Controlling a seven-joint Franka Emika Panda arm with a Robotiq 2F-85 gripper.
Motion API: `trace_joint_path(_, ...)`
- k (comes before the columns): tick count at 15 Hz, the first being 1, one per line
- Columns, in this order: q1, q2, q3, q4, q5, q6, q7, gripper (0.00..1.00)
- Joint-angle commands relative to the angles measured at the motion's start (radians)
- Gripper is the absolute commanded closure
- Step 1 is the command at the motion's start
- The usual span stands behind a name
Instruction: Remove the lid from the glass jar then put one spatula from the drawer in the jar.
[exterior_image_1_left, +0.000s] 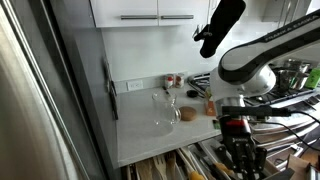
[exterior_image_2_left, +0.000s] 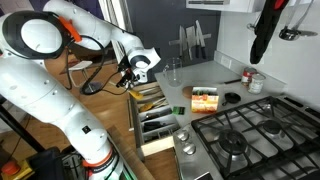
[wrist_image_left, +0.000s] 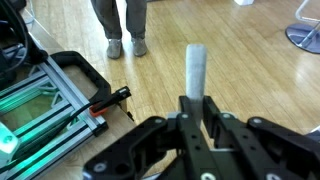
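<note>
Gripper (wrist_image_left: 198, 112): lower centre of the wrist view, fingers (wrist_image_left: 212, 112) clamped on either side of a pale spatula (wrist_image_left: 196, 65), which stands up between them toward the top of the frame. In an exterior view, the gripper (exterior_image_1_left: 240, 152) hangs at lower right, above the open drawer (exterior_image_1_left: 170, 166).

Drawer (exterior_image_2_left: 160, 147): pulled out, lower centre, with utensils lying in its compartments. The gripper (exterior_image_2_left: 133, 78) sits just above its far end.

Jar (exterior_image_1_left: 163, 108): clear glass, upright on the white counter (exterior_image_1_left: 140, 128), mid-frame, well apart from the gripper. A brown round piece (exterior_image_1_left: 187, 114) lies just beside it; I cannot tell whether it is the lid. The jar (exterior_image_2_left: 172, 70) also shows at upper centre.

Stove (exterior_image_2_left: 245, 130): lower right.

Black mitt (exterior_image_2_left: 262, 35): hanging, upper right.

Person's feet (wrist_image_left: 126, 45): top of the wrist view, on wood floor.
</note>
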Motion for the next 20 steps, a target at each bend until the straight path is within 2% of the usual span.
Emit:
trace_joint_path(1,-0.010,-0.092,0.029,0.071,-0.095,-0.123,0.093,0.96)
trace_joint_path(2,-0.013,-0.102,0.034,0.104,-0.121,-0.153,0.109,0.96)
trace_joint_path(3,-0.018,-0.063,0.031,0.067,-0.067,-0.105,0.061,0.82)
trace_joint_path(8,-0.018,-0.098,0.041,0.109,-0.101,-0.135,0.097,0.82)
trace_joint_path(9,-0.018,-0.097,0.041,0.108,-0.101,-0.135,0.097,0.96)
trace_joint_path(11,-0.014,-0.106,0.050,0.155,-0.145,-0.154,0.099,0.96)
trace_joint_path(15,0.001,-0.089,0.069,0.332,-0.246,-0.282,0.099,0.96)
trace_joint_path(20,-0.007,0.016,0.073,0.639,-0.377,-0.503,0.050,0.96)
